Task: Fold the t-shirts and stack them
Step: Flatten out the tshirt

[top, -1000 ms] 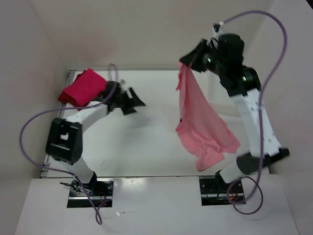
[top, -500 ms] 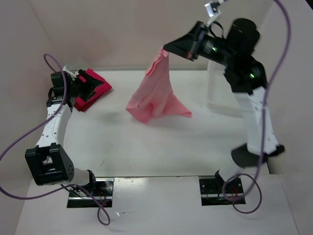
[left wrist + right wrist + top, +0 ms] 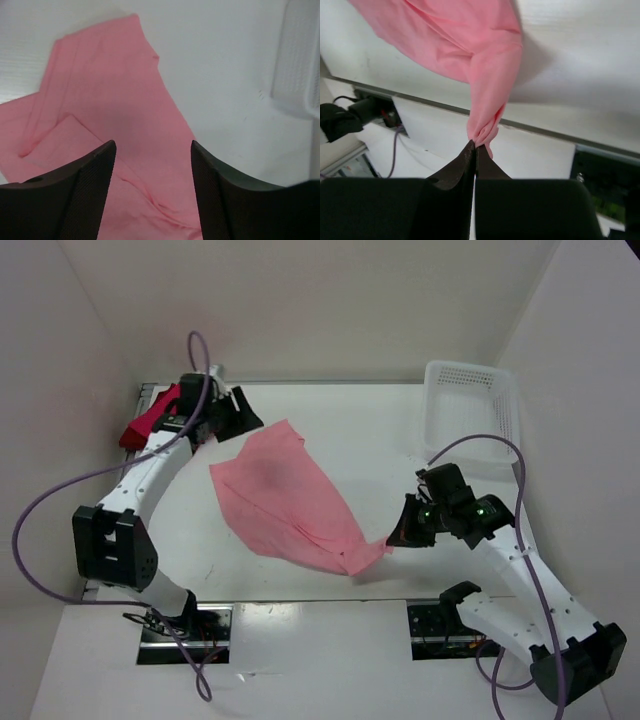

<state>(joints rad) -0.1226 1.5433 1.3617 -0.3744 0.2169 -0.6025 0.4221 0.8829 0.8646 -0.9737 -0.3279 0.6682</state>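
A light salmon pink t-shirt (image 3: 285,498) lies spread on the white table, stretching from the far left to the near right. My right gripper (image 3: 392,538) is shut on its bunched near-right corner, low by the table's front edge; the right wrist view shows the cloth (image 3: 465,40) pinched at the gripper's (image 3: 475,145) tips. My left gripper (image 3: 250,422) hovers open over the shirt's far-left end, and the left wrist view shows flat pink cloth (image 3: 110,115) and bare white table below the gripper's (image 3: 152,146) spread fingers. A folded red t-shirt (image 3: 143,424) sits at the far left, partly hidden by the left arm.
A white perforated basket (image 3: 470,410) stands at the far right corner, also seen in the left wrist view as the basket's edge (image 3: 300,70). The table's front rim (image 3: 300,602) runs just beyond the right gripper. Purple cables loop beside both arms.
The right arm brought the pink shirt down from the air and drew it toward the near right, laying it on the table. The left arm swung from the red pile to the shirt's far end.
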